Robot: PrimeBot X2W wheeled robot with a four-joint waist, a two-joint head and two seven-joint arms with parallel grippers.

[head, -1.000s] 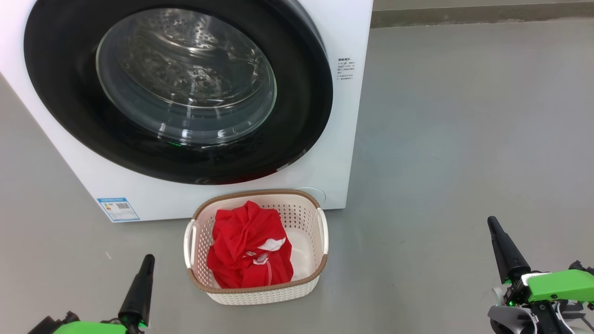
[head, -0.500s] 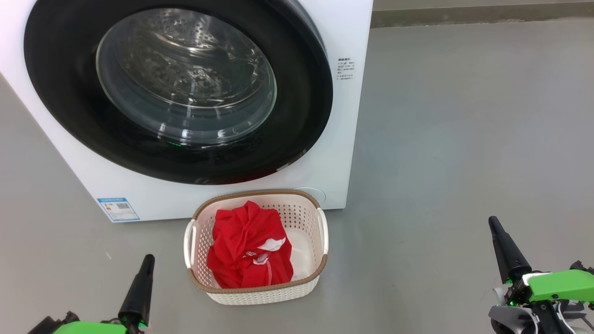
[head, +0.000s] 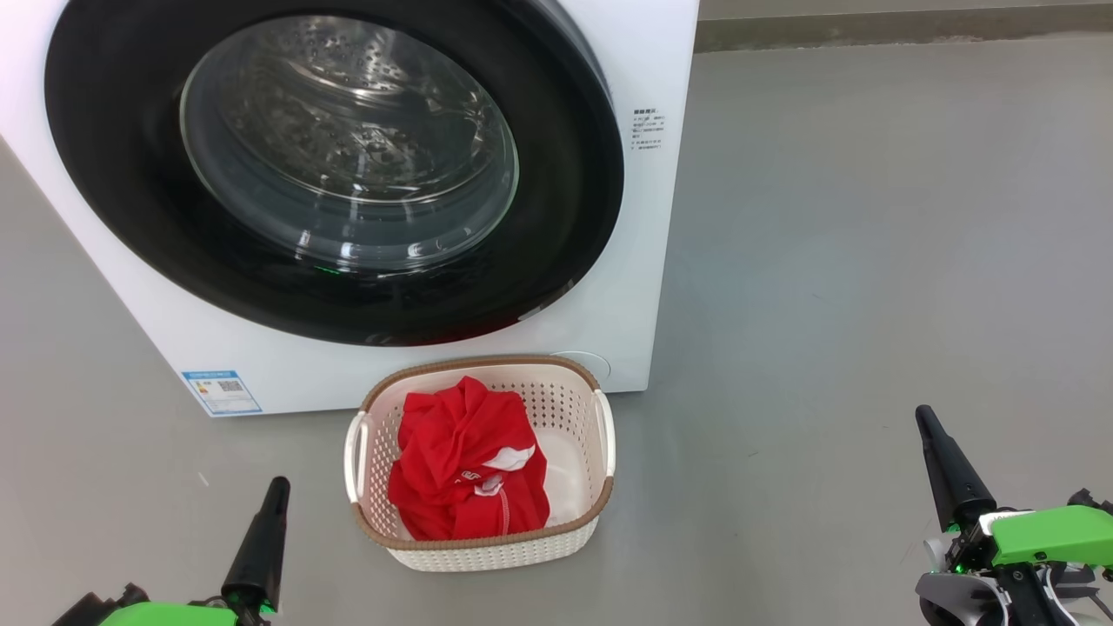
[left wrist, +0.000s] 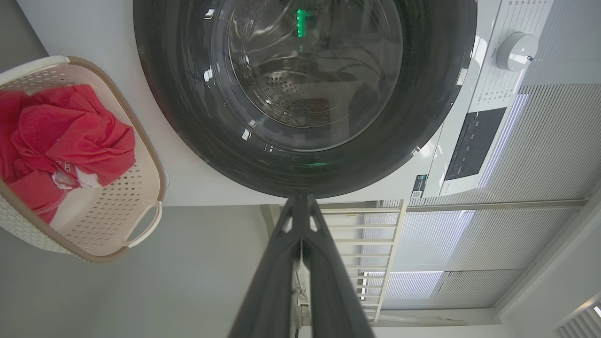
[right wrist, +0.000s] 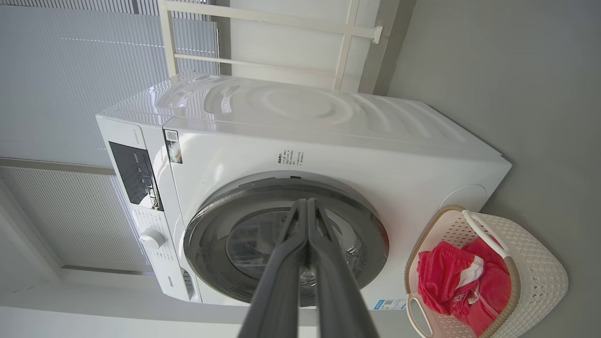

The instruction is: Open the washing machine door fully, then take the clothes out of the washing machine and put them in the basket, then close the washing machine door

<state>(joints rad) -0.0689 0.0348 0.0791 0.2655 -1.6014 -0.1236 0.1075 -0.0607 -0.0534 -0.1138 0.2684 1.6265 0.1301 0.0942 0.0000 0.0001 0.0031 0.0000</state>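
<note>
The white washing machine (head: pixel 648 252) fills the upper left of the head view, and its black-rimmed round door (head: pixel 130 217) lies flush against the front, glass window over an empty steel drum. In front of it on the floor stands the cream basket (head: pixel 574 409) holding the red clothes (head: pixel 465 465). My left gripper (head: pixel 278 483) is low at the left, shut and empty, well left of the basket. My right gripper (head: pixel 923 413) is low at the right, shut and empty, far right of the basket. The door (left wrist: pixel 422 122), basket (left wrist: pixel 141 206) and clothes (left wrist: pixel 70 136) also appear beyond my shut left gripper (left wrist: pixel 300 199); my shut right gripper (right wrist: pixel 305 203) points at the door (right wrist: pixel 366 220).
Bare grey floor (head: pixel 869 261) spreads to the right of the machine. A white railing (right wrist: pixel 263 16) and ribbed wall panels stand behind the machine. The control panel (right wrist: pixel 136 180) and dial (right wrist: pixel 151 238) sit on the machine's front above the door.
</note>
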